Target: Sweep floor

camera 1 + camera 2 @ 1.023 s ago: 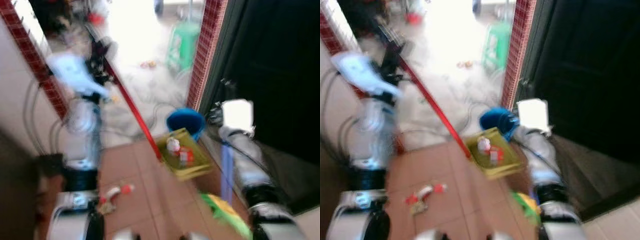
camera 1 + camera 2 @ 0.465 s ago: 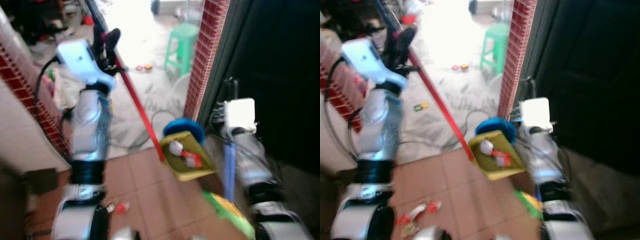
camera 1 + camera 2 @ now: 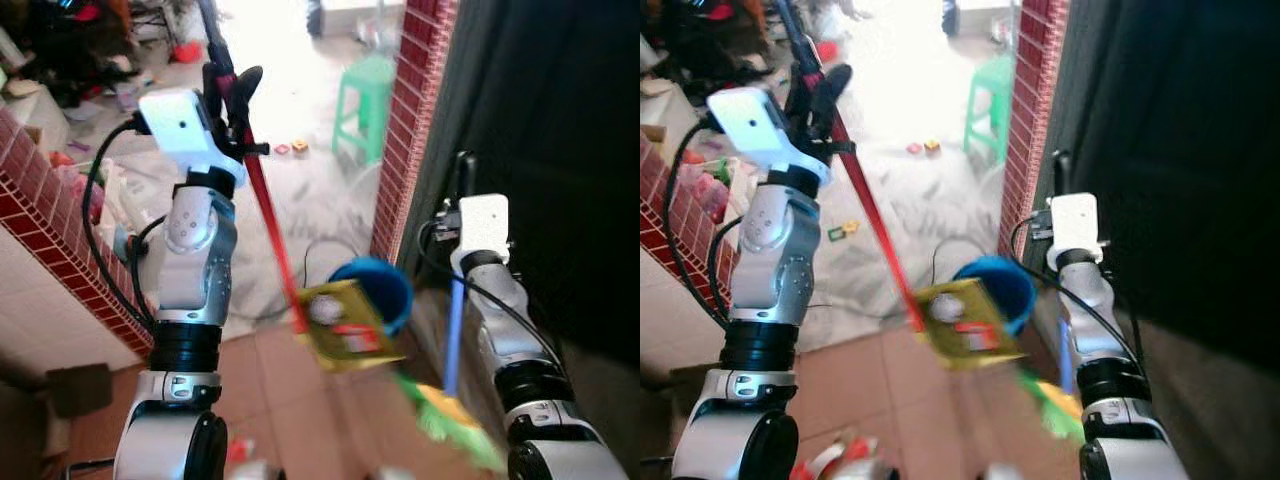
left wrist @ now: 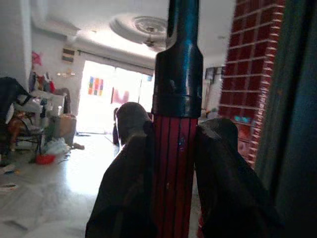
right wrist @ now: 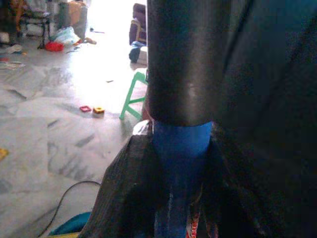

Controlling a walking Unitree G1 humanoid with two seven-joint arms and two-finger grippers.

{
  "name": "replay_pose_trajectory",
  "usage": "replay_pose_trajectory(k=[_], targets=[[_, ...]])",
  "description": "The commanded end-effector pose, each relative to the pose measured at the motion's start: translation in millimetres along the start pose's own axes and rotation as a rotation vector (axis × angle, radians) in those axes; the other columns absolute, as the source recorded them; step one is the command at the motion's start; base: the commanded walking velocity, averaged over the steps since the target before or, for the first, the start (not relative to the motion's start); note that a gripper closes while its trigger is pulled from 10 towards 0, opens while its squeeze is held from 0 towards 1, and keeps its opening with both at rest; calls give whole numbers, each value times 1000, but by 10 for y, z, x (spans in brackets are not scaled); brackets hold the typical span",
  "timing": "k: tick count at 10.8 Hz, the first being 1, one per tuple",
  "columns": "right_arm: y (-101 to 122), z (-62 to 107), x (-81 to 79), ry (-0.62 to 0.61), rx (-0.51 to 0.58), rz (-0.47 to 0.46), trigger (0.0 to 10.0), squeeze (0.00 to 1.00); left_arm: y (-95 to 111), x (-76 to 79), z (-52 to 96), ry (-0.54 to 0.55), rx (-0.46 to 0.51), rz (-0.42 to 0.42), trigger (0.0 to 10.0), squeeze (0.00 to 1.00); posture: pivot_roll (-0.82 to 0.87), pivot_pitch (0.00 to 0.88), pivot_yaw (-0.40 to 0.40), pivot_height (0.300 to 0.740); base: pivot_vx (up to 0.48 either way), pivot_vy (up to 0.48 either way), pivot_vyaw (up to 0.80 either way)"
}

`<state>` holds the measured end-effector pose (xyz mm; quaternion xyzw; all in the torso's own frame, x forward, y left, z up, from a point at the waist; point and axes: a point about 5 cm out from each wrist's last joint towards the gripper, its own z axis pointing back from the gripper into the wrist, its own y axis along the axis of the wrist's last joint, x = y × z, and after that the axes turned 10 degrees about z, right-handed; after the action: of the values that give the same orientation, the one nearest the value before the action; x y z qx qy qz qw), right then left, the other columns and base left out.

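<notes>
A: Red plastic, black at the top end: that is the dustpan handle (image 3: pixel 262 208), and the left gripper (image 3: pixel 228 92) has it raised high on the robot's left side.

B: How do the fingers sit on it?

A: In the left wrist view the two black fingers (image 4: pixel 130 148) press against the red shaft from both sides, closed tight on it just below the black collar.

B: And the pan itself?

A: The yellow dustpan (image 3: pixel 343 322) hangs at the foot of that handle, tilted, above the tiled floor (image 3: pixel 290 400), with white and red scraps (image 3: pixel 335 316) lying in it. A blue bucket (image 3: pixel 380 290) stands just behind it, beside the red brick pillar (image 3: pixel 408 120).

B: What about the other arm?

A: The right gripper (image 5: pixel 173 148) is closed around a blue broom handle (image 3: pixel 451 330), its fingers clamped on either side of the shaft. The handle runs down to green and yellow bristles (image 3: pixel 445 420) near the floor, though that part is blurred.

B: Anything farther off?

A: A green stool (image 3: pixel 362 95) on the pale marble floor (image 3: pixel 910 120) beyond the doorway, small bits of litter (image 3: pixel 290 148) near it, and a dark cable (image 3: pixel 945 250) lying across the marble.
</notes>
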<state>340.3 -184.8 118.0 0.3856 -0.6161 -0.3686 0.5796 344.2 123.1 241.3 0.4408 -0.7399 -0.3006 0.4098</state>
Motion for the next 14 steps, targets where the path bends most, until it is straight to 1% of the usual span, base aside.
replay_pose_trajectory(k=[1,3,4,6,7,8,10,11,12,13,14], targets=[[114,-13,-101,28,47,-19,10000,0,180,8,-58,-10,86,-4,10000,0,-104,0,55,740,480,0,0],[101,20,-161,47,49,-30,10000,0,172,0,-77,-4,88,-17,10000,0,-111,0,63,740,480,0,0],[105,19,-163,49,51,-29,10000,0,171,3,-84,-6,90,-26,10000,0,-112,0,65,740,480,0,0],[112,16,-144,45,54,-26,10000,0,115,58,-74,-27,80,-63,10000,0,-117,0,64,740,480,0,0],[120,18,-140,45,58,-25,10000,0,62,74,-55,-27,70,-90,10000,0,-119,0,64,740,480,0,0],[123,19,-143,45,60,-26,10000,0,53,61,-43,-24,82,-156,10000,0,-120,0,66,740,480,0,0],[118,26,-150,48,59,-29,10000,0,-58,198,-11,-114,58,-201,10000,0,-118,0,67,740,0,0,0],[120,25,-156,49,59,-31,10000,0,-139,290,30,-171,39,-223,10000,0,-116,0,67,740,0,0,0],[126,21,-166,50,59,-32,10000,0,-243,383,90,-233,14,-238,10000,0,-111,0,66,740,0,0,0],[137,15,-183,54,62,-32,10000,0,-383,517,200,-331,-14,-268,10000,0,-110,0,67,740,0,0,0],[139,14,-185,54,63,-33,10000,0,-489,618,301,-414,-42,-283,10000,0,-110,0,70,740,0,0,0]])
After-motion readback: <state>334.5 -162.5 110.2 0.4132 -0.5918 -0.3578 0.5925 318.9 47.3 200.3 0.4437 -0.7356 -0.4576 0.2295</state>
